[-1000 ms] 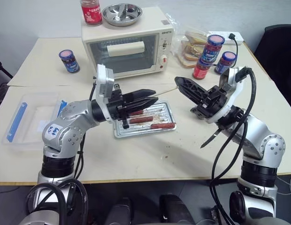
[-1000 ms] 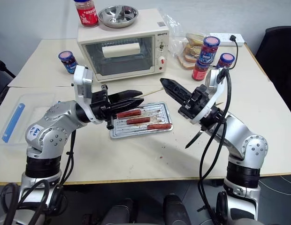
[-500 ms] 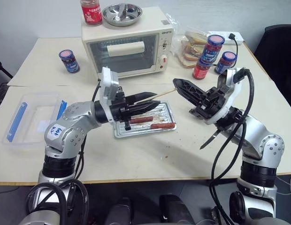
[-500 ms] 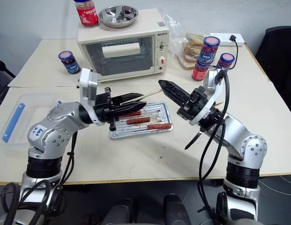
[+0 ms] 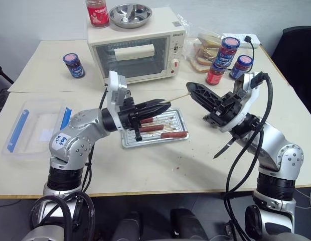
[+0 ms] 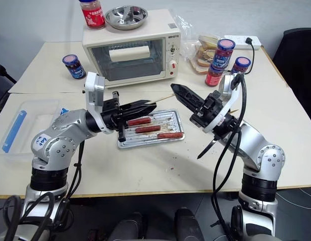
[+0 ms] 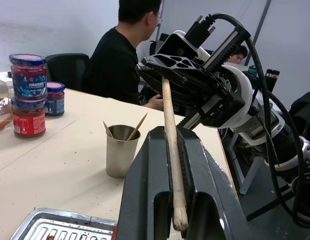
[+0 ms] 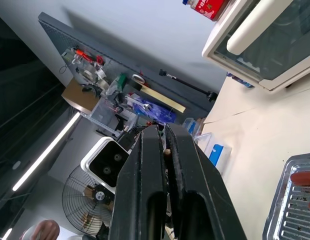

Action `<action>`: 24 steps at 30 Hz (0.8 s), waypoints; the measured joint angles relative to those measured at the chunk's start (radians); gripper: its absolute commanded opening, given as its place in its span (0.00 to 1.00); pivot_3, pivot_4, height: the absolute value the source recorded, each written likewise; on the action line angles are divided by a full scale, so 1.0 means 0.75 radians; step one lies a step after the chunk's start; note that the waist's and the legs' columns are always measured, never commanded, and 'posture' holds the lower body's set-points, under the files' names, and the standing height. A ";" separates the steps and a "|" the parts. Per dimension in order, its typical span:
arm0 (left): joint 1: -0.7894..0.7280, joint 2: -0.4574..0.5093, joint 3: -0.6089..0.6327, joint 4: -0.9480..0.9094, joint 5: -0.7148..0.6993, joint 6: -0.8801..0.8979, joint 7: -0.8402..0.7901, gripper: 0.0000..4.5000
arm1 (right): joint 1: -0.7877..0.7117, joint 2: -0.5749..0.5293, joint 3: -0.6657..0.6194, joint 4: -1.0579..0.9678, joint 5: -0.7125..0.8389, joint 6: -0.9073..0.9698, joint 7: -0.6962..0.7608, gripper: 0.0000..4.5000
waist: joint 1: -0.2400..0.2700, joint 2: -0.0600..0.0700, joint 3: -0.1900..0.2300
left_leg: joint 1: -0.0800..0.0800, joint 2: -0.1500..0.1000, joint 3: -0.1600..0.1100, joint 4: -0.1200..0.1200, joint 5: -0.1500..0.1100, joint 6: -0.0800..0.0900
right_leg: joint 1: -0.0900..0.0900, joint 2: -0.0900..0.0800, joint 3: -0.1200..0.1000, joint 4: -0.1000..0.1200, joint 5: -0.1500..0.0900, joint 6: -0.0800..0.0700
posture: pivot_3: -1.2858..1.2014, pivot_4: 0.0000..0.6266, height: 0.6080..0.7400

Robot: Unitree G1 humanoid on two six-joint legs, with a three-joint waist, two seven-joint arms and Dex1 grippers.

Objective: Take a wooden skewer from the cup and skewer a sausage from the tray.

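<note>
Wooden skewer (image 7: 170, 145) clamped in left gripper (image 5: 163, 106) and, apparently, right gripper (image 5: 192, 89); light, stiff, snappable, best gripped near blunt end above tray (image 5: 183, 121).

tray (image 7: 55, 225) cut off by edge — skewer tip (image 5: 187, 94) behind right tool (image 5: 191, 88)

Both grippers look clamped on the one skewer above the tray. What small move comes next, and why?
Probably open the right gripper. The left gripper is shut on the wooden skewer, which runs on into the right gripper's shut fingers. Freeing that end would let the left arm bring it down to a sausage in the tray.
</note>
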 measured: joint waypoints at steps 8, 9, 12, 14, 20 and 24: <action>-0.013 -0.018 0.034 -0.003 -0.056 0.009 0.025 0.36 | 0.000 0.000 0.004 0.000 0.000 -0.014 -0.007 0.00 | 0.000 0.000 0.000 | 0.000 0.000 0.000 0.000 0.000 0.000 | 0.000 0.000 0.000 0.000 0.000 0.000 | 0.52 0.24 1.00; -0.014 -0.018 0.037 -0.006 -0.069 0.014 0.025 0.36 | 0.000 0.000 0.005 0.000 0.000 -0.014 -0.009 0.00 | 0.000 0.000 0.000 | 0.000 0.000 0.000 0.000 0.000 0.000 | 0.000 0.000 0.000 0.000 0.000 0.000 | 0.52 0.24 1.00; -0.014 -0.018 0.039 -0.010 -0.097 0.031 0.025 0.32 | 0.000 0.000 0.005 0.000 0.000 -0.015 -0.012 0.00 | 0.000 0.000 0.000 | 0.000 0.000 0.000 0.000 0.000 0.000 | 0.000 0.000 0.000 0.000 0.000 0.000 | 0.52 0.24 1.00; -0.014 -0.018 0.039 -0.015 -0.106 0.033 0.025 0.26 | 0.000 0.000 0.005 0.000 0.000 -0.015 -0.014 0.00 | 0.000 0.000 0.000 | 0.000 0.000 0.000 0.000 0.000 0.000 | 0.000 0.000 0.000 0.000 0.000 0.000 | 0.52 0.24 1.00; -0.003 -0.005 0.046 -0.015 -0.098 0.029 0.036 0.00 | 0.000 0.019 0.009 -0.011 0.006 -0.014 -0.016 0.00 | -0.001 0.000 0.000 | 0.000 0.000 0.000 0.000 0.000 0.000 | 0.000 0.000 0.000 0.000 0.000 0.000 | 0.52 0.24 1.00; 0.002 0.013 0.041 -0.018 -0.084 0.016 0.029 0.00 | 0.000 0.019 0.018 -0.010 0.005 -0.014 -0.022 0.00 | 0.000 0.000 0.000 | 0.000 0.000 0.000 0.000 0.000 0.000 | 0.000 0.000 0.000 -0.001 0.000 0.000 | 0.52 0.24 1.00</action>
